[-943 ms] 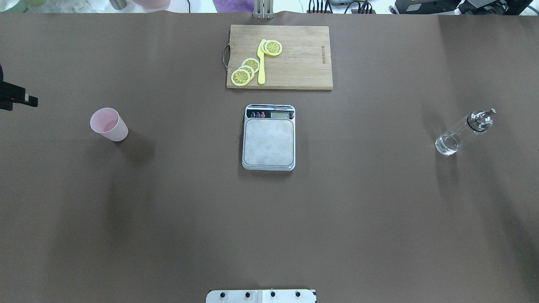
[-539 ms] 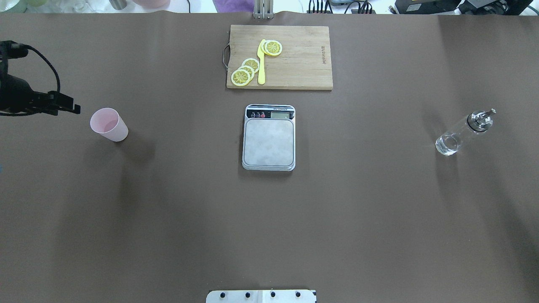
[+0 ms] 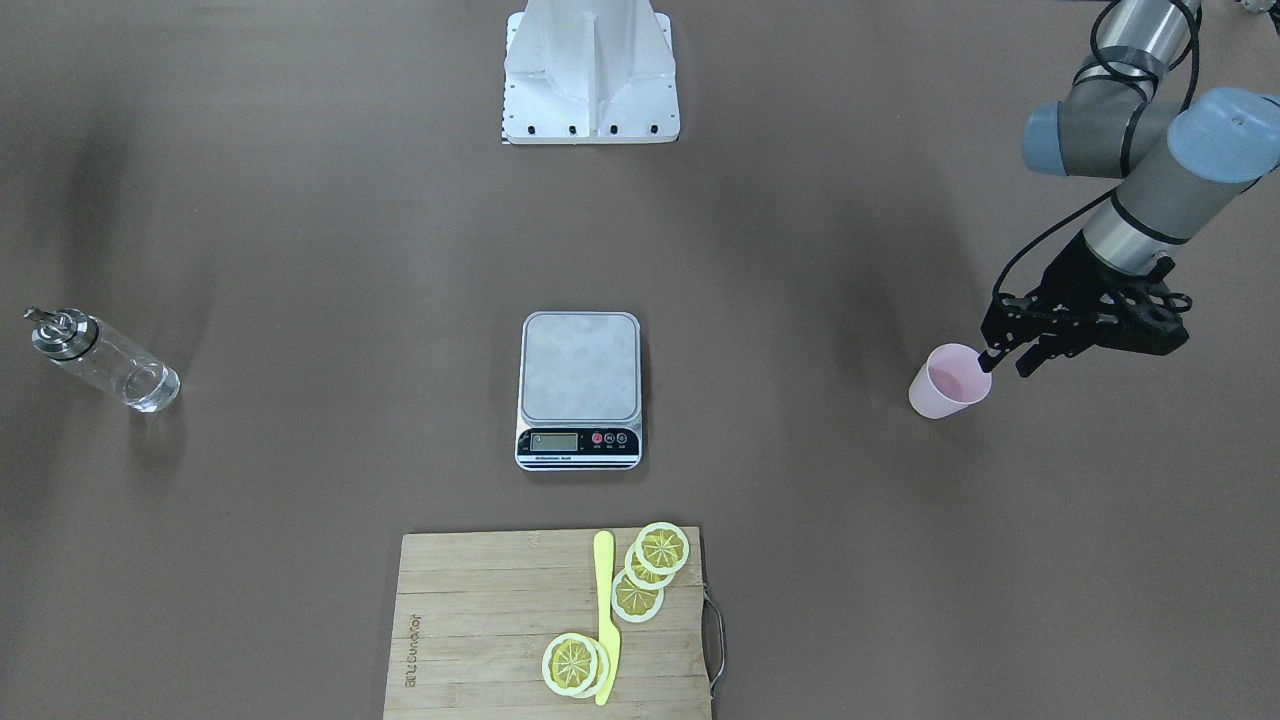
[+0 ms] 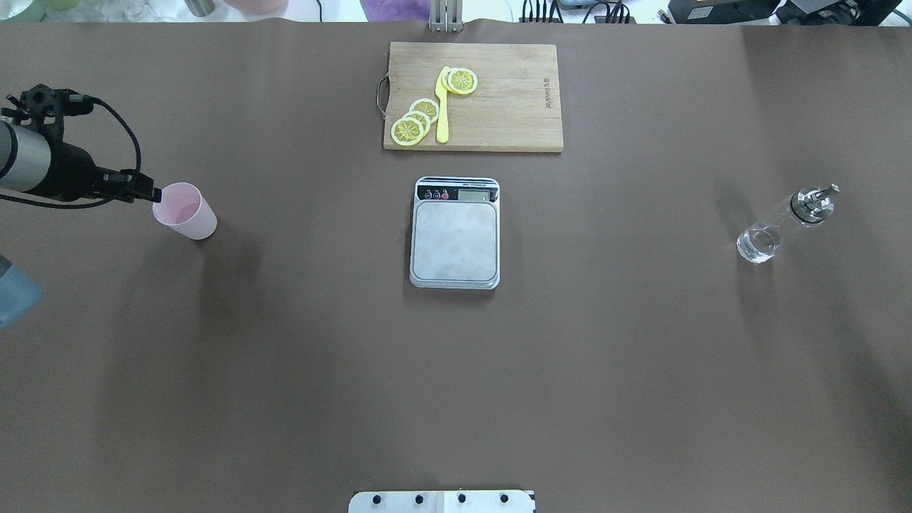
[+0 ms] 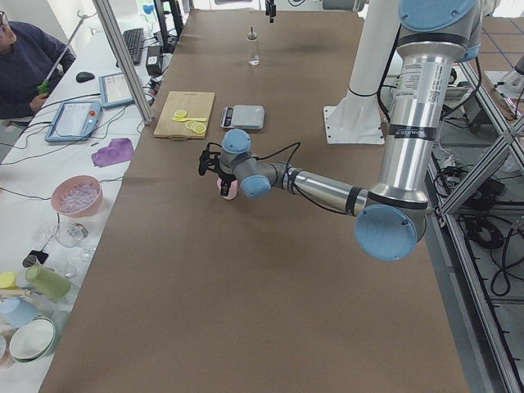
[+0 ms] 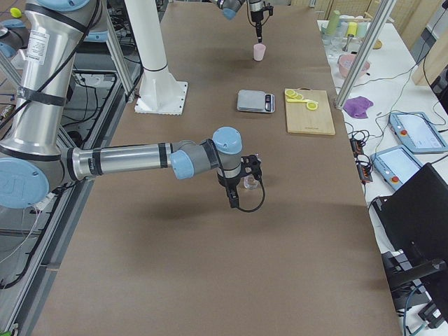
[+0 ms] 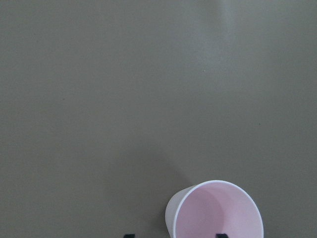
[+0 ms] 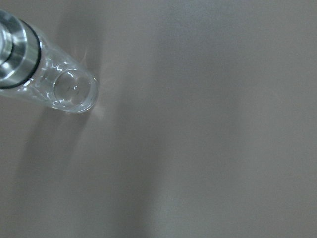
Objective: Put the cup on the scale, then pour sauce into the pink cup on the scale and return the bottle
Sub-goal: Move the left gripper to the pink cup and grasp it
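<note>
The pale pink cup [image 4: 187,211] stands upright on the brown table, far to the left of the scale [image 4: 454,239], whose steel platform is bare. My left gripper [image 4: 151,192] is open at the cup's rim [image 3: 948,382]. In the left wrist view one fingertip hangs over the cup's mouth [image 7: 218,210] and the other outside its wall. The clear bottle [image 4: 784,224] with a metal spout stands upright at the far right. My right gripper [image 6: 236,196] hovers just beside the bottle [image 6: 250,185]; it is wide open. The right wrist view looks down on the bottle [image 8: 49,84].
A bamboo cutting board [image 4: 499,100] with lemon slices and a yellow knife lies behind the scale. The robot's white base [image 3: 590,70] is at the near table edge. A person sits at a side bench [image 5: 24,65] beyond the table.
My left arm has swung in from the left edge of the overhead view, and its gripper now reaches the cup's rim. Cup, scale and bottle have not moved.
</note>
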Controlling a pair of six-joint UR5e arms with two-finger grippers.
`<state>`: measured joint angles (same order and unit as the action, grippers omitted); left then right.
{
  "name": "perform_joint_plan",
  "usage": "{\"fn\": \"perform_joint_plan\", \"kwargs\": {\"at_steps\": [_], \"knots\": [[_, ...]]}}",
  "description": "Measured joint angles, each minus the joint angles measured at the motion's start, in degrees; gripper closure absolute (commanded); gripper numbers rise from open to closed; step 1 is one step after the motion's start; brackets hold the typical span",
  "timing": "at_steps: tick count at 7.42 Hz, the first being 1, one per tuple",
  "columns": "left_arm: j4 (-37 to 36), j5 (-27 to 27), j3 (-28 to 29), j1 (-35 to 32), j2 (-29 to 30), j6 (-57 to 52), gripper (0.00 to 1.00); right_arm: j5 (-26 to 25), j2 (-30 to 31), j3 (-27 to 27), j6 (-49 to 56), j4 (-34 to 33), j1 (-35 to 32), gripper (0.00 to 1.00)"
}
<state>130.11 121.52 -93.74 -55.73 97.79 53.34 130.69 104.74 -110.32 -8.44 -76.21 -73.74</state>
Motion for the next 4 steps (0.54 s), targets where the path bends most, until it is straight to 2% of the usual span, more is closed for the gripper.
{"fn": "perform_joint_plan", "kwargs": {"at_steps": [4], "knots": [[0.14, -0.06, 0.99, 0.22, 0.59, 0.01, 0.67, 0.0, 0.03, -0.06, 0.06, 0.01, 0.0, 0.0]]}}
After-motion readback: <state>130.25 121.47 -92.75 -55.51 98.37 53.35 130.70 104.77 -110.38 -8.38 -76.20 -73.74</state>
